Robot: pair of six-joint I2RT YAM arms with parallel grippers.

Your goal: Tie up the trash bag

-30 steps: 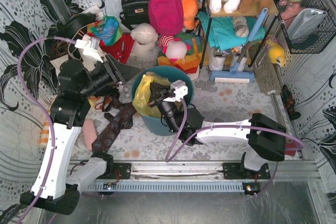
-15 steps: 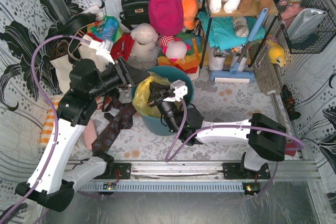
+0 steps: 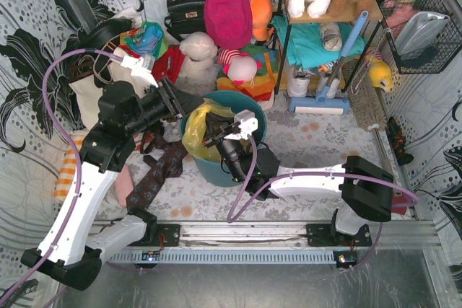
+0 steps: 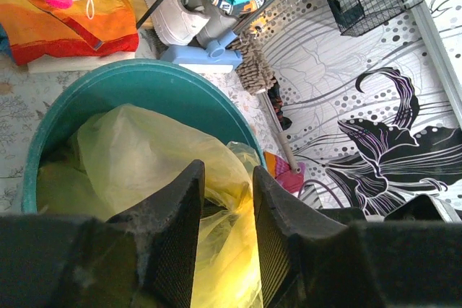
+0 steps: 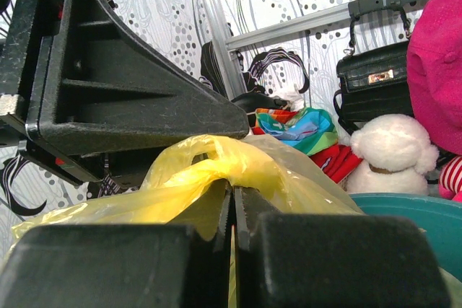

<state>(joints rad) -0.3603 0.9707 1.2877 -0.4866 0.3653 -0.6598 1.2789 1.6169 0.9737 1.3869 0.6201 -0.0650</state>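
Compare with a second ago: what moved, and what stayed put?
The left gripper swung right toward the teal bin and now straddles loose plastic of the trash bag, jaws apart. The right gripper stayed shut on the trash bag; the teal bin did not move.

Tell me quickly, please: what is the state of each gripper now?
Left gripper: open, trash bag plastic between its fingers.
Right gripper: shut on the trash bag.

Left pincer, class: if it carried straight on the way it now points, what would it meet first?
The trash bag: its yellow plastic lies between the left pincer's open jaws. Beyond it is probably the teal bin's far wall, though depth is unclear.
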